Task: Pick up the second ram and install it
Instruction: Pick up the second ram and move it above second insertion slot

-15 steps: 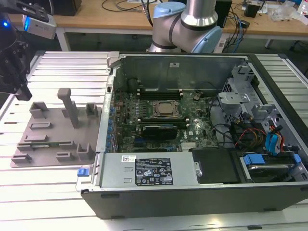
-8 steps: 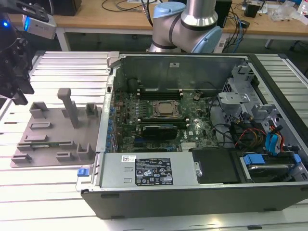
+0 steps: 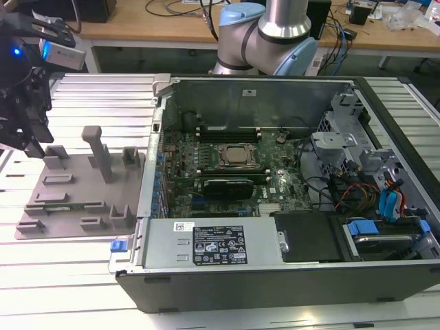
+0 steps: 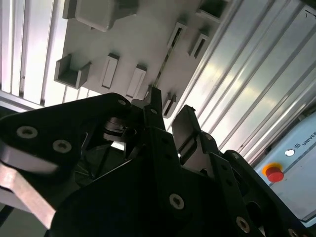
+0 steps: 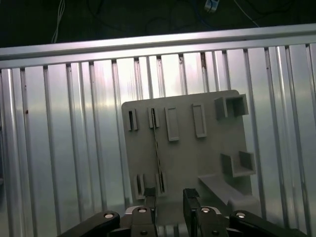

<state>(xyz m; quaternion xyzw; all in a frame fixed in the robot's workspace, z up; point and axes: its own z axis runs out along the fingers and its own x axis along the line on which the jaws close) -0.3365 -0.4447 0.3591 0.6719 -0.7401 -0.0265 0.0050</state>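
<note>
The black two-fingered pincer (image 5: 169, 202) is seen released, with a clear gap between its fingers and nothing held in them. In the exterior view the pincer (image 3: 33, 141) is found at the exterior view's left, raised above the ribbed aluminium desk (image 3: 69, 275) and well apart from the open black computer case (image 3: 261, 93) at the exterior view's right.

The second ram, a slim, long green circuit-board stick (image 5: 157, 148), is set on its edge in the flat grey plastic tray (image 5: 207, 148), held at each end by a small upright slot. It has not yet been lifted. In the exterior view the stick (image 3: 69, 205) is made out as a thin strip in the tray's nearer part, running along the ribs of the desk.

The relation that matters is best judged from both wrist views. The ram lies ahead of the pincer, and its long axis runs straight away from the fingertips, not across them. Its near end is lined up with one finger (image 5: 148, 202), not with the middle of the gap. In the second wrist view the same is shown: the ram (image 4: 166, 57) is carried on in line by the slimmer finger (image 4: 153, 106), and no contact can be made out.
</note>
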